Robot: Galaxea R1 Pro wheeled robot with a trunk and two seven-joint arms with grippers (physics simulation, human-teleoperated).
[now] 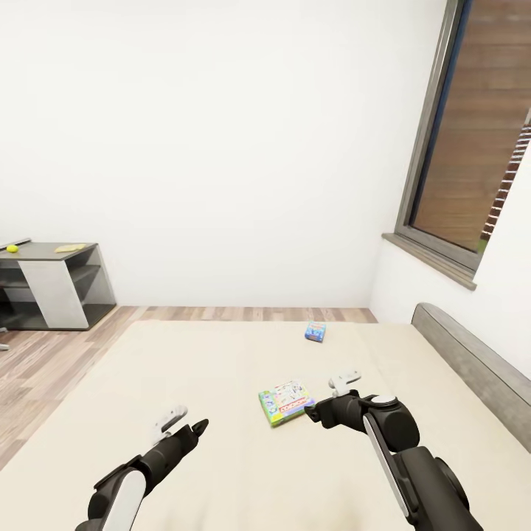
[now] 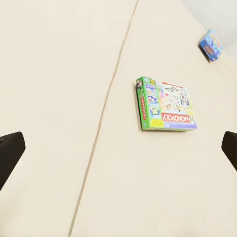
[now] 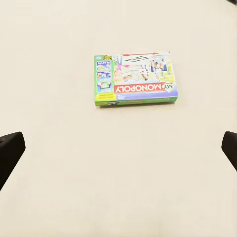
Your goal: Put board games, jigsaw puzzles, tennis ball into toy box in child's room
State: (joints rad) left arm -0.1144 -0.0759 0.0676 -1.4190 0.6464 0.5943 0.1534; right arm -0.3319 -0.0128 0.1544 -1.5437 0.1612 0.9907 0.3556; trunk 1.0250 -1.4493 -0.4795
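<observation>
The green-edged "MY MONOPOLY" board game (image 1: 286,403) lies flat on the beige bed (image 1: 184,383). It is also in the left wrist view (image 2: 166,103) and the right wrist view (image 3: 136,79). A smaller light-blue board game (image 1: 316,332) (image 2: 211,44) lies farther up the bed. My right gripper (image 1: 311,410) (image 3: 118,148) hovers open just right of the Monopoly box, with the fingertips (image 3: 10,150) wide apart. My left gripper (image 1: 196,428) (image 2: 118,150) hangs open over bare mattress to the box's left. On the grey table (image 1: 51,258) at far left sits the tennis ball (image 1: 12,248).
A flat yellow item (image 1: 70,248) lies on the table top, too small to identify. The grey padded headboard (image 1: 472,361) runs along the bed's right side. A window (image 1: 479,140) is set in the right wall. Wood-plank floor (image 1: 44,354) lies between bed and table.
</observation>
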